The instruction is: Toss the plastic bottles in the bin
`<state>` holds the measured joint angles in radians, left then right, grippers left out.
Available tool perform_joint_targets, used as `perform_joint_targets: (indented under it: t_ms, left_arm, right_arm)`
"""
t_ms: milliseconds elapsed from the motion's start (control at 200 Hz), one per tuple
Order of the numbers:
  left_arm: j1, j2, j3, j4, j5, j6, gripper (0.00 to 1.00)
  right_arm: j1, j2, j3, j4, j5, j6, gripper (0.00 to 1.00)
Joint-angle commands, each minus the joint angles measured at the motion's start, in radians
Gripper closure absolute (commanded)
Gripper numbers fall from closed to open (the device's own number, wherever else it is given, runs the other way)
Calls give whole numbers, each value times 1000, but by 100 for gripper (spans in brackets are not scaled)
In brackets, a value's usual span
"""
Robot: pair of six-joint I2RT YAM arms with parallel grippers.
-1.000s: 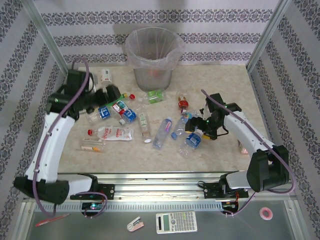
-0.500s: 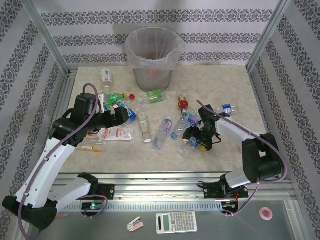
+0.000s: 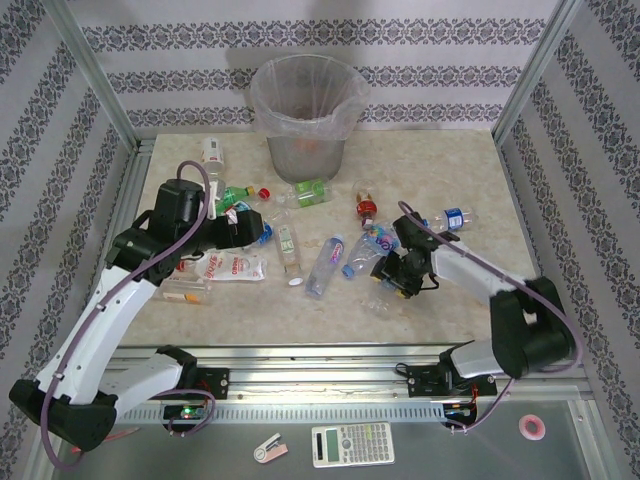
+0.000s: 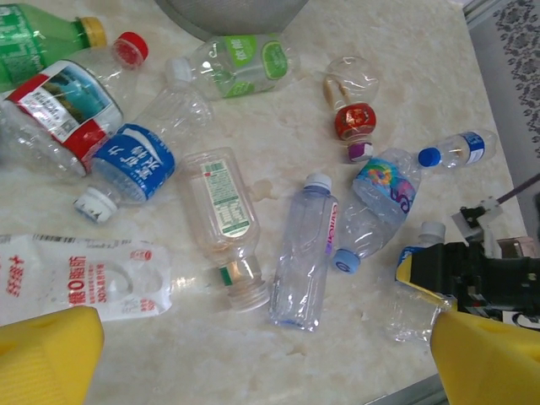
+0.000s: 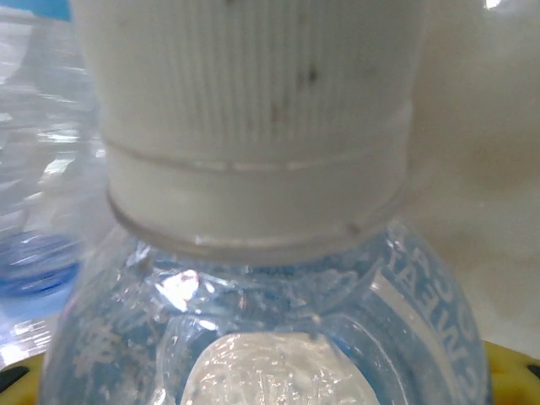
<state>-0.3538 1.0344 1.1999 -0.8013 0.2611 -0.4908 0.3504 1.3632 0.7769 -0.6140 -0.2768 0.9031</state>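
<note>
Two states: left pincer point(image 4: 263, 361) gapes empty; right pincer point(image 3: 393, 278) straddles a white-capped bottle point(image 5: 253, 169), grip unclear.

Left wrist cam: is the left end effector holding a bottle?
No: the left end effector hovers with its yellow fingers wide apart, gripping none of the plastic bottles below.

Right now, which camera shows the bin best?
Top external: the whole bin, with its clear liner and open mouth, is in frame. The left wrist view catches a sliver of its grey base at the top edge. The right wrist camera faces a white bottle cap.
</note>
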Motion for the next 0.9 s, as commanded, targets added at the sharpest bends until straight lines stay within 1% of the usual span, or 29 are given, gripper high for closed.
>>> perform_joint_targets:
  t_ms: [0,65,135,225,320,420,485,555,644,714,789,804,809,814,819,824,834,849,859,864,874,894]
  left_arm:
    - [-8,19,-13,142,45,1,1]
    - [-8,40,-29,204,92,-16,1]
    - [-8,71,-26,241,119,-30,0]
    - [-8,114,-3,248,111,-39,0]
    - [-7,123,-15,287,78,-77,0]
    - [-7,114,-58,343,59,-100,1]
    - [-7,115,-71,332,32,-105,1]
    - [-7,117,-83,314,16,-114,1]
    - [-7,118,-106,322,8,-131,1]
    - [-5,132,-117,336,6,-135,1]
    - [-4,161,-109,340,2,-137,1]
    - [-1,168,-104,339,5,-139,1]
    - [-1,171,-102,339,6,-140,1]
    - [-1,174,-100,340,7,-140,1]
    - [-1,177,-98,341,9,-140,1]
    - [-1,180,-95,342,11,-141,1]
    - [0,184,-92,342,14,-141,1]
    - [1,192,-86,343,20,-139,1]
    - [0,198,-82,345,22,-136,1]
    - [1,202,-79,345,23,-137,1]
    - [2,207,-76,346,26,-137,1]
    - [2,218,-67,346,27,-134,0]
  right_arm:
    - [26,-156,163,24,40,90,48]
    - [8,-154,287,33,66,89,49]
    - [-34,-84,426,50,30,74,49]
    - [-80,58,606,60,-45,50,51]
    - [-97,169,739,40,-83,28,51]
    - [-121,251,793,40,-117,14,51]
    - [-141,290,803,64,-166,26,52]
    - [-148,306,828,95,-192,36,52]
    - [-154,345,933,109,-227,46,51]
    - [-156,409,1081,100,-250,65,51]
    - [-144,519,1296,102,-274,108,46]
    - [-136,561,1369,100,-280,116,43]
    - [-136,561,1369,100,-280,116,43]
    - [-133,583,1409,98,-281,123,42]
    - [-133,583,1409,98,-281,123,42]
    - [-130,607,1451,95,-286,128,41]
    - [-128,620,1472,94,-287,131,40]
    - [-123,674,1566,88,-300,142,37]
    - [-121,688,1591,86,-303,145,37]
    - [-118,719,1644,83,-310,154,35]
    - [-117,734,1658,79,-313,157,34]
    - [-112,796,1769,68,-325,174,30]
